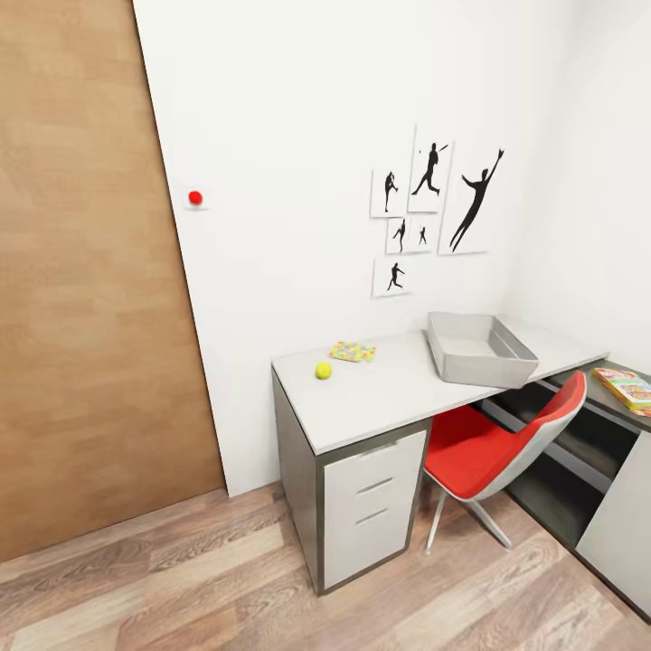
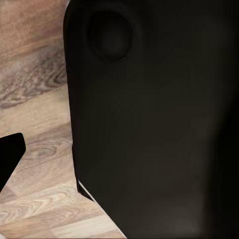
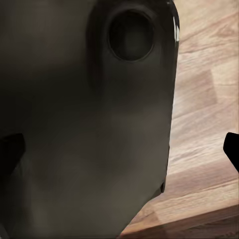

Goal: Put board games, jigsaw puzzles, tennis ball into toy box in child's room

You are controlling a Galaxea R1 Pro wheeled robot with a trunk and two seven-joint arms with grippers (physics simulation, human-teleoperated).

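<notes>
Right now the bin sits on the desk ahead, ball and puzzle to its left, a game on the lower section to its right. Both grippers hang over floor; whether they're apart I can't tell. Neither arm looks nearer.

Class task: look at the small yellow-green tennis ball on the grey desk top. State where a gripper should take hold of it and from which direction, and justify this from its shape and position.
Grip the tennis ball across its widest middle, coming straight down from above. It is round, so any pair of opposite sides should serve, and it sits alone on the bare table near the back left corner, apart from the jigsaw puzzle, leaving room for the jaws.
</notes>
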